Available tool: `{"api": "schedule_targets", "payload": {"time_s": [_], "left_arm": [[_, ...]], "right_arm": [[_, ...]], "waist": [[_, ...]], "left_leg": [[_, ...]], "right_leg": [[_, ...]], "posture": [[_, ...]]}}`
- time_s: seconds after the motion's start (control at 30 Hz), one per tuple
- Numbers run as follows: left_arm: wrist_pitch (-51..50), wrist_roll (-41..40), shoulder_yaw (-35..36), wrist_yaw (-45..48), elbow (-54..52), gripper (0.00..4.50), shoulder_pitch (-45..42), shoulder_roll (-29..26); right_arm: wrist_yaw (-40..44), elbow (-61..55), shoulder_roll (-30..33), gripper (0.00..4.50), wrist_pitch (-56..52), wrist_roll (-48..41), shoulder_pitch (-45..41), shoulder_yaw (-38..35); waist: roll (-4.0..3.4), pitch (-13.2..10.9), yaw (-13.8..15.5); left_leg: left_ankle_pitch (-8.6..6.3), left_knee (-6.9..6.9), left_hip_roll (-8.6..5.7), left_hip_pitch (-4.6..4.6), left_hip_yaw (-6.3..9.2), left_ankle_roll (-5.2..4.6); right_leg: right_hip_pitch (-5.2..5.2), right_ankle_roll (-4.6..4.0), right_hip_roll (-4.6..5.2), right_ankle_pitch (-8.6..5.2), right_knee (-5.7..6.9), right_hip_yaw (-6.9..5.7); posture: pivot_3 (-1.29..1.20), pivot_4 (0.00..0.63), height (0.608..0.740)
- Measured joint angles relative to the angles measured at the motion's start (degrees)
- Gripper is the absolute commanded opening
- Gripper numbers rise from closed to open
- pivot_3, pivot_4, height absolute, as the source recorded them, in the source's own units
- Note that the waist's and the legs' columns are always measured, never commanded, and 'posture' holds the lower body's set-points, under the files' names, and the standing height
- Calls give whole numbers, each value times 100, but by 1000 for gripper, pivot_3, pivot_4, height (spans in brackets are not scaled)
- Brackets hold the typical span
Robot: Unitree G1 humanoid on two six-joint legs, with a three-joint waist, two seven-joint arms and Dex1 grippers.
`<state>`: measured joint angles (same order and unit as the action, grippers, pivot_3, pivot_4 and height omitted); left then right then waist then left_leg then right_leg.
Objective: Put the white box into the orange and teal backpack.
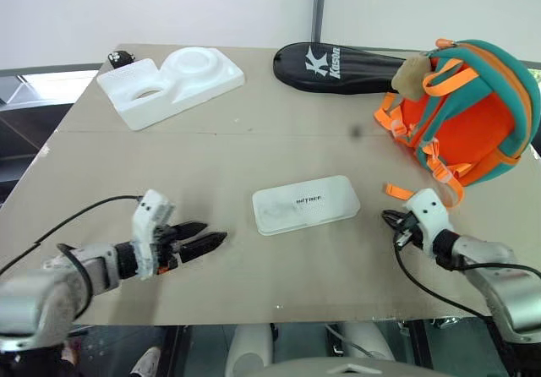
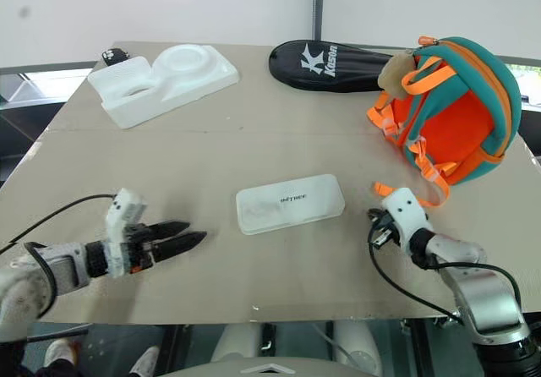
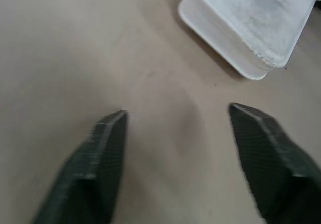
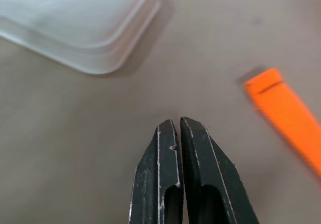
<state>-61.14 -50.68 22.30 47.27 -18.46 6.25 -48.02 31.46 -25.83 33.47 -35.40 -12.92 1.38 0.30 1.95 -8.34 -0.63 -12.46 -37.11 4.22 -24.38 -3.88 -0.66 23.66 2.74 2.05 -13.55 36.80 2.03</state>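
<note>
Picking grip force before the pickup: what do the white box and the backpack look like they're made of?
White box: probably hard plastic, smooth semi-matte; crisp stepped lid rim, rounded moulded corners, printed lettering. Orange and teal backpack: soft padded fabric, possibly neoprene; matte, rounded shell, woven webbing straps.

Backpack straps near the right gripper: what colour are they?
Orange. The backpack has orange straps against teal trim, clearest in the left eye view.

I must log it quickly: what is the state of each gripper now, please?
Left gripper: open, holding nothing.
Right gripper: closed, holding nothing.
</note>
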Motion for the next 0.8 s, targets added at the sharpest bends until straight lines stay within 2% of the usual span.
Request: {"api": "schedule_targets", "payload": {"time_s": [0.07,0.17,0.2,0.33,0.5,0.7,0.8], "left_arm": [[-899,-667,27,39,198,4457,-367,-123],[-1341,-918,6,-75,289,4457,-504,-116],[-1968,-1055,-12,-808,712,4457,-1230,470],[-2482,-1196,-3,-1586,979,4457,-1879,1229],[-2712,-1182,6,-2248,1240,4457,-2422,2065],[-2720,-1129,65,-2520,1388,4457,-2595,2472],[-2672,-1113,81,-2642,1463,3772,-2627,2687]], "right_arm": [[70,102,7,0,37,-9,-328,-6],[81,177,7,0,70,-4,-447,12],[174,672,41,0,143,276,-940,433],[419,1168,87,0,418,627,-1366,1041],[730,1718,-66,0,852,835,-1851,1409],[1017,1934,-216,0,1076,868,-1988,1515],[1076,1897,-332,0,1112,849,-1965,1556]], "waist": [[-2,-2,-6],[1,0,-8],[-5,-5,4],[9,6,11],[16,12,-4],[16,14,-7],[16,14,0]], "left_leg": [[0,1,-1,-1,0,0],[0,5,-1,-2,-1,0],[1,-2,-4,-5,2,-1],[1,-6,-8,-5,9,-1],[1,-9,-9,0,13,-1],[1,-7,-8,11,14,0],[1,-8,-8,13,12,0]], "right_leg": [[0,1,-1,0,0,0],[-3,0,-1,0,1,1],[-3,2,-5,2,3,3],[-10,10,-7,7,5,5],[-17,13,-11,10,8,7],[-23,12,-14,10,12,9],[-25,12,-13,9,13,11]], "posture": [[0,150,740],[0,150,740],[0,150,740],[0,150,740],[0,150,740],[0,150,740],[0,150,740]]}}
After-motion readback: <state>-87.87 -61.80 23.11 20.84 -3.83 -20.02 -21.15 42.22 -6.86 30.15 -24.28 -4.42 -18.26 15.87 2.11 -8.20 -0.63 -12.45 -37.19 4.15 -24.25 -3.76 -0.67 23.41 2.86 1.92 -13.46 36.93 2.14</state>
